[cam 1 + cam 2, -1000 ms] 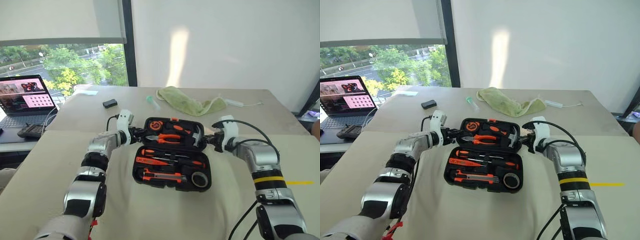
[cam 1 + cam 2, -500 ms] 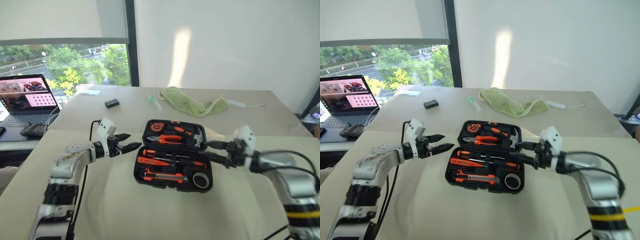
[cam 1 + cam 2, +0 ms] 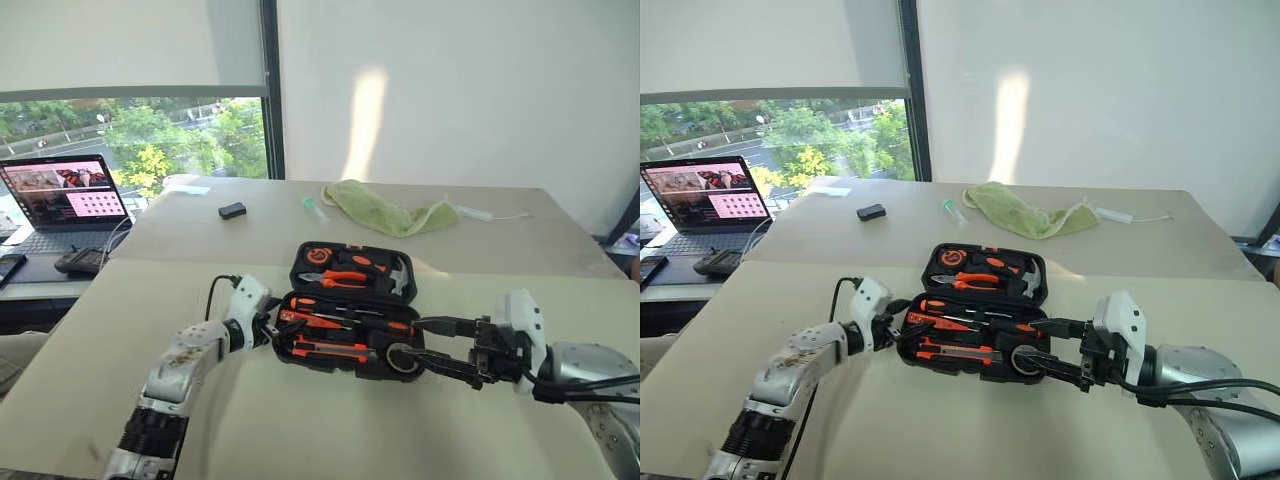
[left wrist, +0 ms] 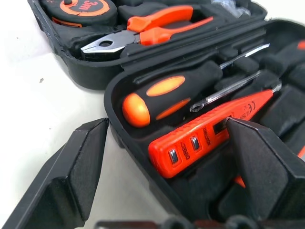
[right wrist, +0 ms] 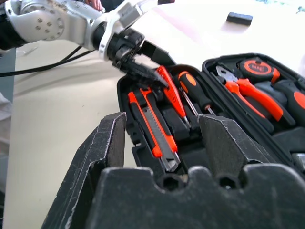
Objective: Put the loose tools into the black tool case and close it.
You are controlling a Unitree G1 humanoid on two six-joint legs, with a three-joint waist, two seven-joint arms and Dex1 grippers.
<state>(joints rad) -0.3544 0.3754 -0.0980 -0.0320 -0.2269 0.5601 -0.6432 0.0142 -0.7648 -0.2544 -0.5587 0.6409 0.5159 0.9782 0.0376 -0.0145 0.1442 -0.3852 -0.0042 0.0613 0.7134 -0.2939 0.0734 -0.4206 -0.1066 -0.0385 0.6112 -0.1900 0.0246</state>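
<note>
The black tool case (image 3: 340, 368) lies open in the middle of the table. Its far half holds pliers (image 3: 345, 279), a tape measure (image 3: 317, 256) and a hammer. In the near half lie a screwdriver (image 4: 157, 98), the orange tester pen (image 4: 205, 138), the utility knife (image 5: 159, 136) and the black tape roll (image 3: 396, 362). My left gripper (image 3: 274, 323) is open at the near half's left end, and its fingers (image 4: 71, 181) straddle the case's corner. My right gripper (image 3: 412, 340) is open at the case's right front corner, close over the tape roll.
A laptop (image 3: 65, 195) and a dark handset (image 3: 80, 262) sit on a side desk at the left. At the back of the table lie a small black box (image 3: 232, 210), a green cloth (image 3: 385, 212) and a white cable (image 3: 480, 213).
Both arms have drawn back from the lid's sides. The left gripper now sits at the near half's left end, the right by the front right corner. Both opened wider.
</note>
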